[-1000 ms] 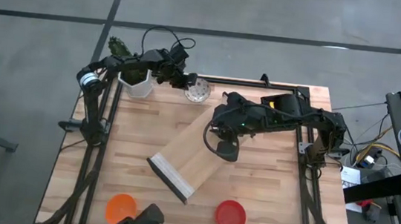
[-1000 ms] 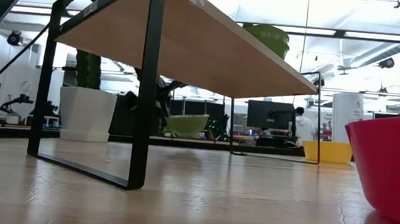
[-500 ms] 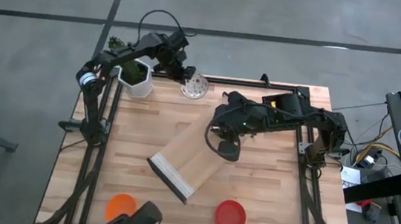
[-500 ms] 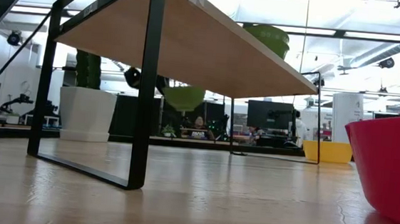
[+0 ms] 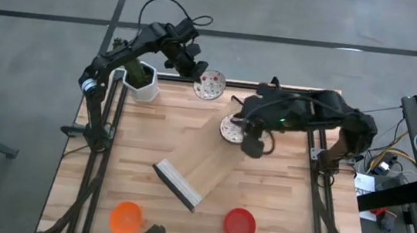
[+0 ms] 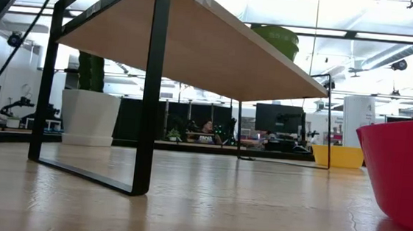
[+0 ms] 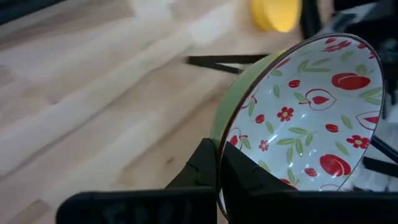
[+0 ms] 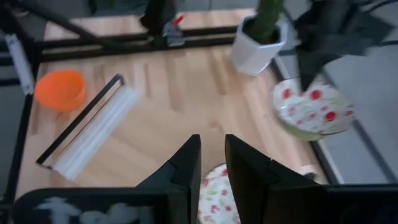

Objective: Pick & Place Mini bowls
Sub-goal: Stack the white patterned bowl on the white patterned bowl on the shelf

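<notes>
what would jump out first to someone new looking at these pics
Only the left arm holds a patterned bowl. The left gripper pinches the rim of a white bowl with red fruit print at the table's far edge beside the cactus pot; the right gripper is empty above a second patterned bowl on the wooden shelf. Orange bowl and red bowl sit near the front edge.

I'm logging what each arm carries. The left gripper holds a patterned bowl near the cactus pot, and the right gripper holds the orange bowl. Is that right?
Not quite. The left gripper does hold a patterned bowl near the cactus pot, but the right gripper holds nothing, as the high and right wrist views show. The orange bowl sits untouched at the table's corner.
</notes>
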Available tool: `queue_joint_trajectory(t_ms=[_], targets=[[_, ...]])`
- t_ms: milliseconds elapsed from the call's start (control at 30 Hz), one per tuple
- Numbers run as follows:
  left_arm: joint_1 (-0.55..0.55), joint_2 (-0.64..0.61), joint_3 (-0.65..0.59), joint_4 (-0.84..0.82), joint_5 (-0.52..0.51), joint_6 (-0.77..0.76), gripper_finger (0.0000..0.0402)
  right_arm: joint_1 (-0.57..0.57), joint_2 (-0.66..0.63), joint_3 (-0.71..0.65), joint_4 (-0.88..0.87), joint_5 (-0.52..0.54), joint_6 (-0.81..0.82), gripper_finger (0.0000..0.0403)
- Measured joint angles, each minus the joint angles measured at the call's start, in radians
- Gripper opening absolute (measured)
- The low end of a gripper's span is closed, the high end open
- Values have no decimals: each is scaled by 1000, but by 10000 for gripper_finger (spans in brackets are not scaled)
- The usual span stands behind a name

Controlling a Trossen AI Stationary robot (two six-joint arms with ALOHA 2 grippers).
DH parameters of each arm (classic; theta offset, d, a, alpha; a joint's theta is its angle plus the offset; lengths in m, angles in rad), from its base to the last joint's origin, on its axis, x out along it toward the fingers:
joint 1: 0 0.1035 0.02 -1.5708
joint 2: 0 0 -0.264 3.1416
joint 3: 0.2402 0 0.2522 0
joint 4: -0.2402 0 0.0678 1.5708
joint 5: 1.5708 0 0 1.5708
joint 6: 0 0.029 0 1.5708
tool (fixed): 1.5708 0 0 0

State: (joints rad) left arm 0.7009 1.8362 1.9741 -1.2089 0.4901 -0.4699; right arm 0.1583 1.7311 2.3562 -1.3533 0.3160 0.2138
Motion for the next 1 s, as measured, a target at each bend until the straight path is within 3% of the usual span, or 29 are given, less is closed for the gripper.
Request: queue_joint_trajectory(t_ms=[233, 467, 700, 1000], targets=[[-108, -8, 85, -11, 25, -38, 0, 1, -83, 0, 2, 80, 27, 68], [-201, -8, 116, 0, 49, -76, 0, 1, -129, 0, 1, 89, 68, 68], [-285, -8, 116, 143, 96, -174, 0, 1, -129, 0, -2, 87, 68, 68], [-324, -5, 115, 125, 99, -190, 0, 14, -93, -6, -58, -94, -17, 68]])
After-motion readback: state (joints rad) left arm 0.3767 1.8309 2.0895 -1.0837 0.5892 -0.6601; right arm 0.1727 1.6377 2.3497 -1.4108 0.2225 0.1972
